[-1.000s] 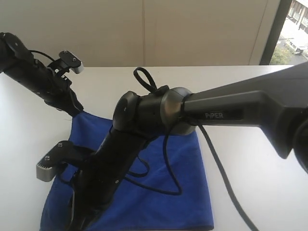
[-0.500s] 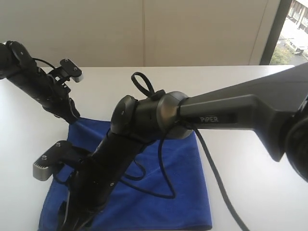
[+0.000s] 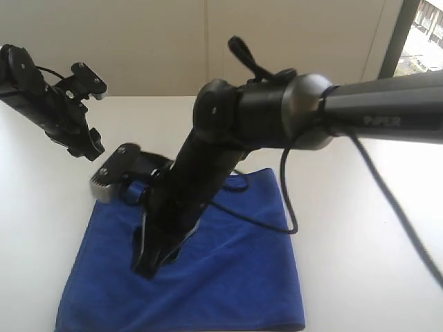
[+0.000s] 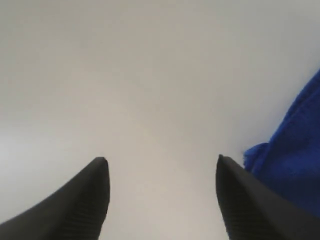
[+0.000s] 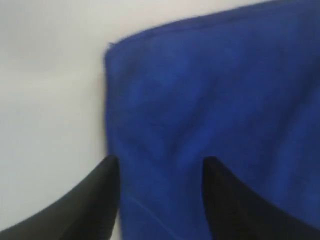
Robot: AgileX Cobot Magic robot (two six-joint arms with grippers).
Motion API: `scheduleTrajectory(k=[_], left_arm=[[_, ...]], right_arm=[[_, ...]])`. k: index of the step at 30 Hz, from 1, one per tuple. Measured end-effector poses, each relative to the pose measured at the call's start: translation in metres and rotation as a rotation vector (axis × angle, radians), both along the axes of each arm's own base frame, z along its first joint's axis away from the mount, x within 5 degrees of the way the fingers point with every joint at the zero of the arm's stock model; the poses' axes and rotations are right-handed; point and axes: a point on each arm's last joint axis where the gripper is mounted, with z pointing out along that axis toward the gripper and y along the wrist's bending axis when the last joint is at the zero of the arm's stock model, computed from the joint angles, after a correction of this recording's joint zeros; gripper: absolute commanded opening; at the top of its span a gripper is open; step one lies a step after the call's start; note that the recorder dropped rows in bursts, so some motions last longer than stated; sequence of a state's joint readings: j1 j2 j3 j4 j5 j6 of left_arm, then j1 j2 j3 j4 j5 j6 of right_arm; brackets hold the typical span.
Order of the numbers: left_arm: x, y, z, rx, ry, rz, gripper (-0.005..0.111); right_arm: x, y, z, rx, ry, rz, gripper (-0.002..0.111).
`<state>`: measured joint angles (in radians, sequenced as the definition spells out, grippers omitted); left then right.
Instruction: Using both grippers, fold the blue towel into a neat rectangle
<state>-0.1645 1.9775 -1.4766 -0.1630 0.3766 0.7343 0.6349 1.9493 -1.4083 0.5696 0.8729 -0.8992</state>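
Deep royal-blue terry towel (image 3: 228,277) lay flat on the white tabletop (image 3: 360,228), at the near centre-left of the scene. It showed a roughly four-sided outline, and its near edge ran to the bottom of the exterior view. Its far-left part was hidden behind the right arm. We saw no loose folds standing up.

Right gripper (image 5: 160,160), black with narrow fingers, pointed down over the left half of the towel. Its jaws were released, with a clear gap between them. In the wrist view we noted blue cloth under the gap and a towel edge passing close by one finger, with a corner beyond. Nothing was grasped. The tips were held above the cloth, not touching it.

Left gripper (image 4: 160,159) hung over bare table, just beyond the towel's far-left corner. Its jaws were also released and spread wide, holding nothing. A bit of towel edge showed just beside one finger.

A small grey flat plate (image 3: 104,187) sat at the right wrist. A black cable (image 3: 287,207) looped from the right arm over the towel's far part. Beige wall (image 3: 208,41) stood behind the table, with a window (image 3: 422,41) at far right.
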Motion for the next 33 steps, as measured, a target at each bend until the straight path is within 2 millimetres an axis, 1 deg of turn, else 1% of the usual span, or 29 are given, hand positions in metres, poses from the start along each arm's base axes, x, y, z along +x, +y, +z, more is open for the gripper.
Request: scheduleTrajectory(k=[2, 3, 4, 6, 8, 9, 10, 12, 14, 19, 22, 26, 29, 31, 33], left_arm=[[-0.002, 0.001, 0.011, -0.006, -0.025, 0.014, 0.064], [-0.004, 0.001, 0.017, -0.016, -0.031, 0.026, 0.061], [-0.006, 0.002, 0.023, -0.021, -0.038, 0.032, 0.056], [-0.011, 0.002, 0.033, -0.037, -0.026, 0.052, 0.039], [-0.018, 0.002, 0.038, -0.050, 0.015, 0.066, 0.016], [-0.022, 0.002, 0.039, -0.055, 0.053, 0.072, 0.006], [-0.026, 0.002, 0.040, -0.064, 0.095, 0.074, 0.000], [-0.034, -0.001, 0.039, -0.102, 0.186, 0.077, 0.000], [-0.039, -0.007, 0.039, -0.176, 0.258, 0.082, 0.000], [-0.050, -0.026, 0.045, -0.375, 0.364, -0.028, 0.000], [-0.059, -0.035, 0.054, -0.459, 0.410, -0.108, 0.000], [-0.073, -0.047, 0.064, -0.475, 0.458, -0.198, 0.000], [-0.085, -0.059, 0.073, -0.467, 0.464, -0.257, 0.000], [-0.095, -0.065, 0.080, -0.463, 0.444, -0.274, 0.000], [-0.104, -0.066, 0.084, -0.456, 0.414, -0.257, 0.000]], right_arm=[[0.014, -0.017, 0.006, -0.034, -0.057, -0.073, 0.048], [0.021, -0.025, 0.008, -0.045, -0.081, -0.111, 0.047], [0.028, -0.033, 0.009, -0.053, -0.103, -0.148, 0.044], [0.041, -0.047, 0.009, -0.058, -0.139, -0.210, 0.036], [0.053, -0.061, 0.008, -0.057, -0.164, -0.267, 0.025], [0.058, -0.066, 0.006, -0.059, -0.170, -0.286, 0.020], [0.063, -0.073, 0.005, -0.058, -0.178, -0.311, 0.015], [0.071, -0.085, -0.001, -0.066, -0.172, -0.351, 0.007], [0.082, -0.098, -0.009, -0.077, -0.156, -0.388, 0.001], [0.101, -0.122, -0.035, -0.115, -0.081, -0.455, 0.000], [0.107, -0.129, -0.049, -0.133, -0.063, -0.472, 0.000], [0.112, -0.133, -0.062, -0.141, -0.069, -0.494, 0.000], [0.116, -0.140, -0.073, -0.164, -0.052, -0.521, 0.000], [0.119, -0.145, -0.074, -0.179, -0.048, -0.559, 0.000], [0.122, -0.150, -0.076, -0.198, -0.043, -0.601, 0.000]])
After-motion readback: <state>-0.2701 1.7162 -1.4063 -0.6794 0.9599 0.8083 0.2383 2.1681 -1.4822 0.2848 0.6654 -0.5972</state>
